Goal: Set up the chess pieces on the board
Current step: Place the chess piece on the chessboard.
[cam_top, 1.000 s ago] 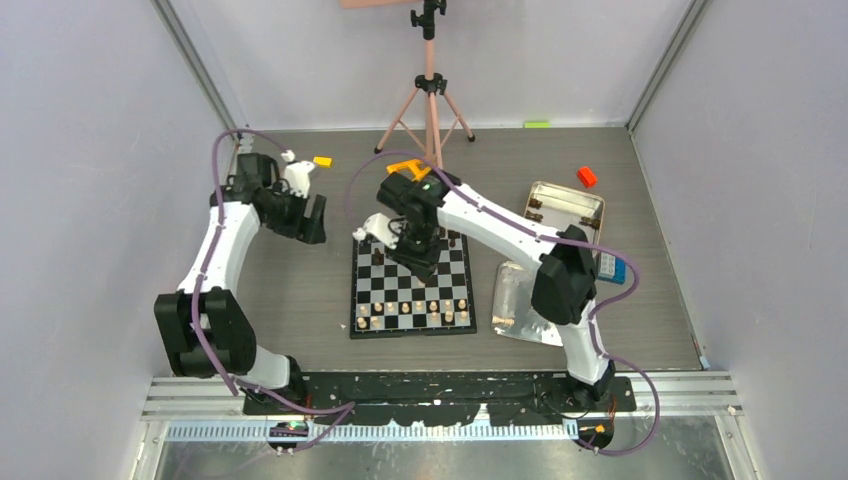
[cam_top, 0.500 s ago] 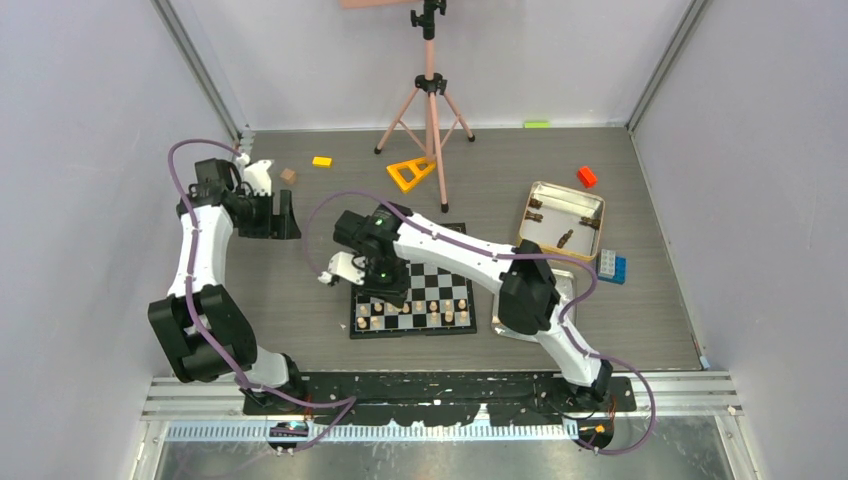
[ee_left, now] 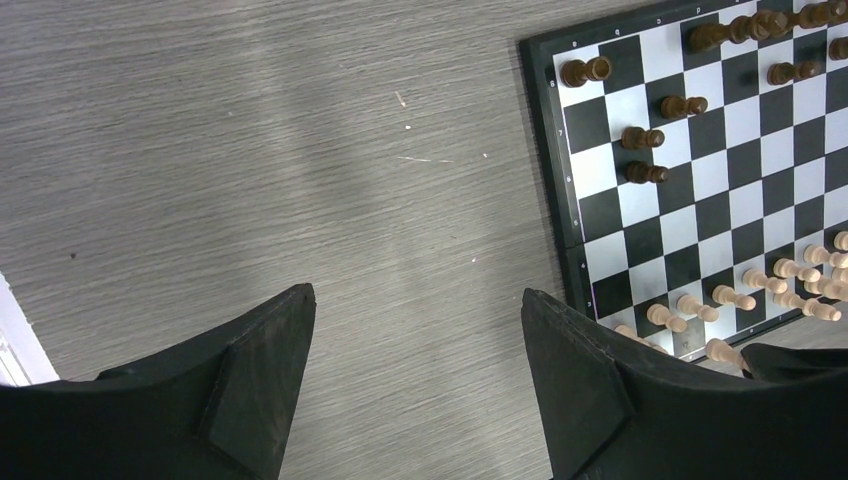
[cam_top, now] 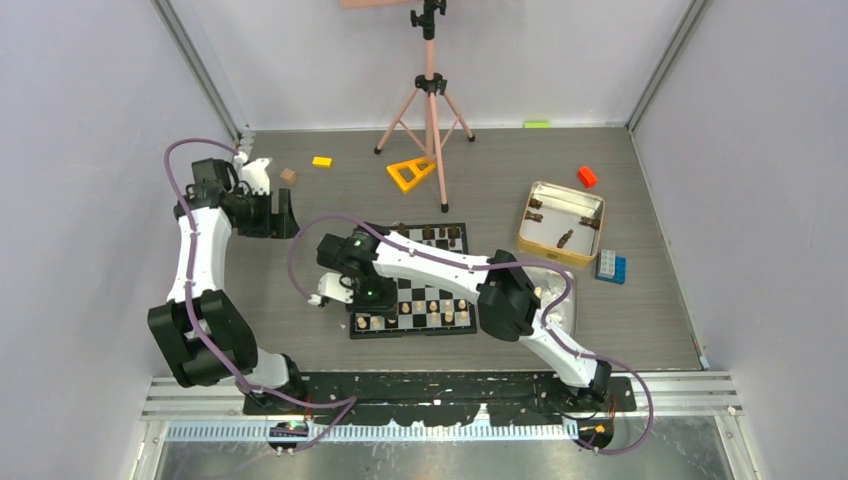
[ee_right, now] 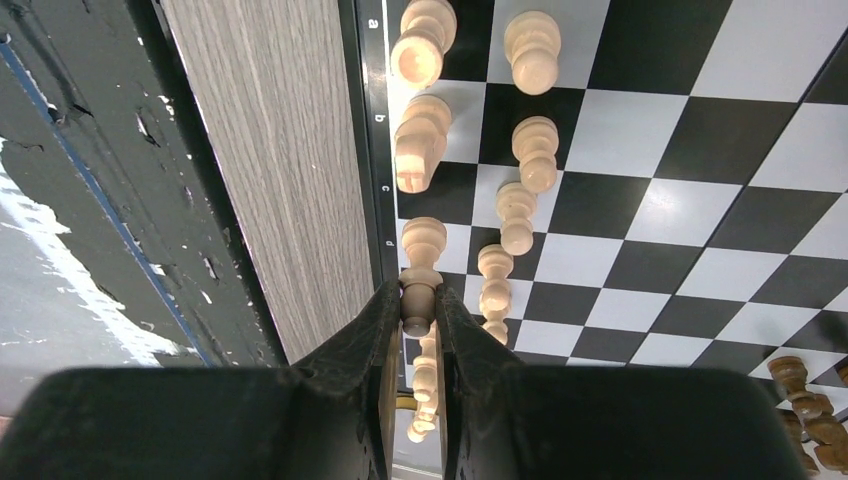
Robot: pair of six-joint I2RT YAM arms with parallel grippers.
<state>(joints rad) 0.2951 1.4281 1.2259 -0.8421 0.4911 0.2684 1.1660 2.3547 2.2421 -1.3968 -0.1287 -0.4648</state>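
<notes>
Pinching a tan piece (ee_right: 419,300) tight in the right gripper (ee_right: 418,335), low over the board's (ee_right: 690,215) lettered near edge. Risks toppling crowded neighbours (ee_right: 516,215) on release, or landing off-square. Holding the left gripper (ee_left: 415,330) fingers apart, empty, above bare table. Grip seen from the wrist only; hidden under the arm from above.

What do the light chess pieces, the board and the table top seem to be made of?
The light chess pieces look like turned wood: pale tan, smooth, with a soft sheen. The board shows printed black-and-white squares, fairly matte; card or plastic, unclear. The table top has a grey wood-grain pattern, likely laminate.
</notes>
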